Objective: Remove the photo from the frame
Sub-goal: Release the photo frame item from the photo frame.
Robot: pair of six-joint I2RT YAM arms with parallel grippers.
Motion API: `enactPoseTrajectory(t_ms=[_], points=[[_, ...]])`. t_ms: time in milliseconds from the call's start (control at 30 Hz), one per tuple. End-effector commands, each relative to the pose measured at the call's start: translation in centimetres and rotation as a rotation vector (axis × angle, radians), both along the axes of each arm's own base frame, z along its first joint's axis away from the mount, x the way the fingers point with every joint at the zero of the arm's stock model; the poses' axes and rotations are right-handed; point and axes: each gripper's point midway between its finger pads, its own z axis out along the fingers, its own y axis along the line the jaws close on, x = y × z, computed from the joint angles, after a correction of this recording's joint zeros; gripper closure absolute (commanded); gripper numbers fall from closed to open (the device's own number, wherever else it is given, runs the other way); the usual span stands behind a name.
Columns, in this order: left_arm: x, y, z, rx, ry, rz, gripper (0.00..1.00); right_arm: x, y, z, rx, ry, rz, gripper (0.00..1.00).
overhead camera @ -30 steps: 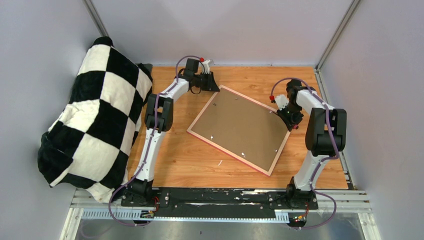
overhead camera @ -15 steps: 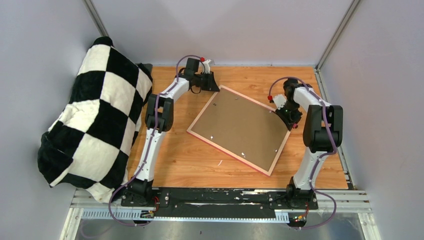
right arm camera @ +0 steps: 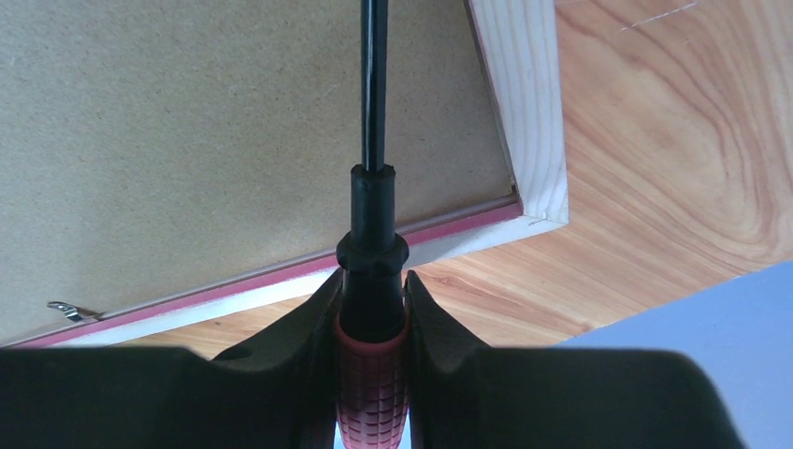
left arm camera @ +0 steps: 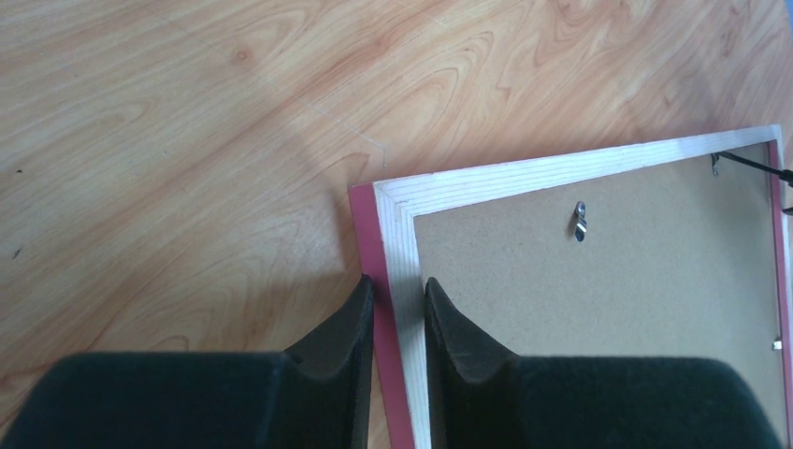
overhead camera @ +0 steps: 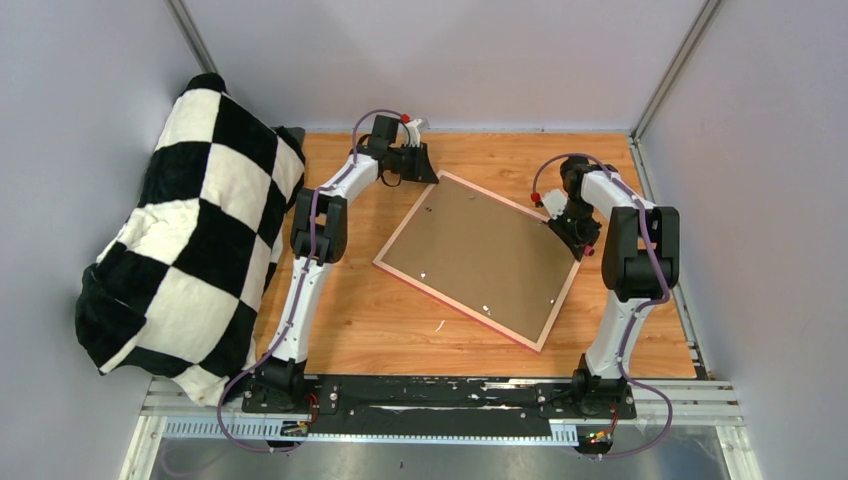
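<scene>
The frame [overhead camera: 457, 306] lies face down and askew on the wooden table, its pink border around a brown backing board [overhead camera: 480, 250]. The photo is hidden under that board. My left gripper [overhead camera: 428, 172] is shut on the frame's rail [left arm camera: 524, 178] next to its far corner, one finger outside the pink edge, one on the board [left arm camera: 608, 309]. My right gripper [right arm camera: 372, 276] is shut on a red-handled screwdriver [right arm camera: 372, 309]; the black shaft reaches out over the board [right arm camera: 206, 140] near the frame's right corner [right arm camera: 528, 112]. Small metal clips [left arm camera: 580, 221] sit along the board's edge.
A large black-and-white checkered cushion [overhead camera: 190, 230] leans against the left wall. Grey walls close in the table at the back and on both sides, the right one [right arm camera: 711, 318] close to the frame's corner. Bare wood [overhead camera: 370, 320] lies in front of the frame.
The right arm has shifted a little toward the back and left, carrying the screwdriver along the frame's right corner. The left arm and the frame have not moved.
</scene>
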Motion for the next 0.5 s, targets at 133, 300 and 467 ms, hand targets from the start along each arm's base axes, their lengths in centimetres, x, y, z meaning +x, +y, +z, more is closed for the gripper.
enactPoseTrajectory(t_ms=[133, 300, 467], points=[[-3.2, -0.1, -5.6, 0.064, 0.168, -0.026, 1.0, 1.4, 3.8, -2.1, 0.083, -0.004, 0.11, 1.0], [-3.3, -0.1, -5.6, 0.066, 0.168, -0.027, 1.0, 1.0, 3.5, -1.9, 0.068, -0.011, 0.099, 1.0], [-3.3, 0.0, -5.7, 0.067, 0.17, -0.025, 1.0, 0.9, 3.3, -1.0, 0.065, -0.046, 0.092, 1.0]])
